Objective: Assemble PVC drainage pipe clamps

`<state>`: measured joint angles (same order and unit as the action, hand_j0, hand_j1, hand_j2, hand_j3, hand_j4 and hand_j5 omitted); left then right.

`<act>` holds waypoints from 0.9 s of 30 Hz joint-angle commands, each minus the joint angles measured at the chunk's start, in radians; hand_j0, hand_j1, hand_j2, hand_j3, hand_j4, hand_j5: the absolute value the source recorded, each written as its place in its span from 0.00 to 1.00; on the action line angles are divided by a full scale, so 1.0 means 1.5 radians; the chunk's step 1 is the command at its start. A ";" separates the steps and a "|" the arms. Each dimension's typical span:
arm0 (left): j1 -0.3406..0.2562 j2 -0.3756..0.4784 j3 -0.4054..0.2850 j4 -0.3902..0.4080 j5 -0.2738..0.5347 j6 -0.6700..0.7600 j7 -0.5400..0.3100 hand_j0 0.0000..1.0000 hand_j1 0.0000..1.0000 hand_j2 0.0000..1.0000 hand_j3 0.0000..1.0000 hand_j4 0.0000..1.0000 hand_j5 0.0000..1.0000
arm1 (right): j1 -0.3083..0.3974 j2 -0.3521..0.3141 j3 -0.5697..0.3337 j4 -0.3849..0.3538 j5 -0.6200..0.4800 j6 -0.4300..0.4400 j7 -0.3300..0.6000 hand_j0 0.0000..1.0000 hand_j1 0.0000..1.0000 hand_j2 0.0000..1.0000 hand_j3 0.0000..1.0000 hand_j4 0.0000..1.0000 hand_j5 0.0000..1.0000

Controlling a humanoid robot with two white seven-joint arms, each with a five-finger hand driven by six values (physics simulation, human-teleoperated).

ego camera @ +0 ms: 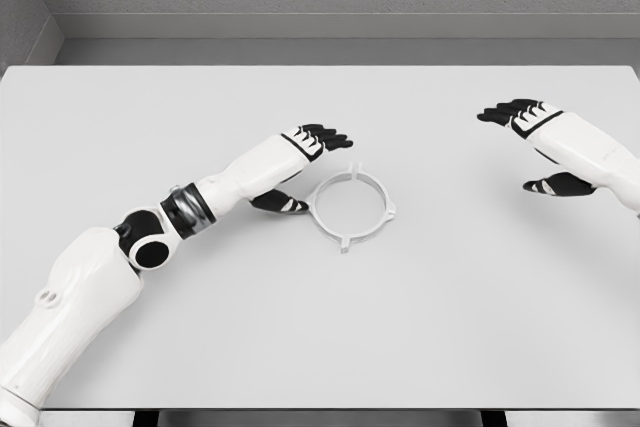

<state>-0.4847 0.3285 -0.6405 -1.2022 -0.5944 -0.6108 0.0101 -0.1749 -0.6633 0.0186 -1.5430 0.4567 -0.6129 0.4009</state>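
My left hand [300,162] lay open just beside the white plastic ring-shaped pipe clamp [350,206], on the clamp's left side, holding nothing. Its black fingers [328,134] stretched forward above the ring's upper left edge, while the thumb [280,204] reached out lower down, its tip very near the ring's left rim; I could not tell whether it touched. My white left arm ran back from there to the lower left corner, bent at the dark elbow joint.

The clamp lay flat on the pale grey bench [320,327], near the bench's middle. It was a thin open hoop with small tabs standing out from its rim at the top, the right and the bottom.

My right hand [540,147] hovered well apart from the clamp, over the right side of the bench. It too was open and empty, fingers extended toward the left and the thumb held below them, with its arm leaving at the right edge.
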 commanded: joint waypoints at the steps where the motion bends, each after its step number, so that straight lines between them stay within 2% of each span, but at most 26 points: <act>1: 0.000 -0.003 0.001 0.000 0.005 0.000 0.000 1.00 1.00 1.00 1.00 1.00 1.00 | 0.000 -0.001 0.000 0.000 -0.005 0.001 0.000 1.00 1.00 1.00 1.00 1.00 1.00; 15: -0.001 -0.018 0.002 0.002 0.003 0.000 0.000 1.00 1.00 1.00 1.00 1.00 1.00 | 0.000 -0.001 0.000 -0.002 -0.005 0.001 0.000 1.00 1.00 1.00 1.00 1.00 1.00; 21: -0.007 -0.007 0.008 0.002 0.009 0.000 0.000 1.00 1.00 1.00 1.00 1.00 1.00 | -0.001 -0.001 0.000 -0.002 -0.006 0.001 -0.001 1.00 1.00 1.00 1.00 1.00 1.00; 24: -0.009 0.039 0.021 -0.005 0.020 0.000 0.001 1.00 1.00 1.00 1.00 1.00 1.00 | -0.001 -0.001 0.001 -0.003 -0.005 0.001 0.000 1.00 1.00 1.00 1.00 1.00 1.00; 27: -0.009 0.135 0.054 -0.006 0.076 0.000 0.001 1.00 1.00 1.00 1.00 1.00 1.00 | -0.001 -0.001 0.001 -0.004 -0.005 0.001 0.000 1.00 1.00 1.00 1.00 1.00 1.00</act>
<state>-0.4970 0.4566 -0.5856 -1.2085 -0.5273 -0.6108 0.0114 -0.1764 -0.6633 0.0200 -1.5481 0.4563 -0.6129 0.4004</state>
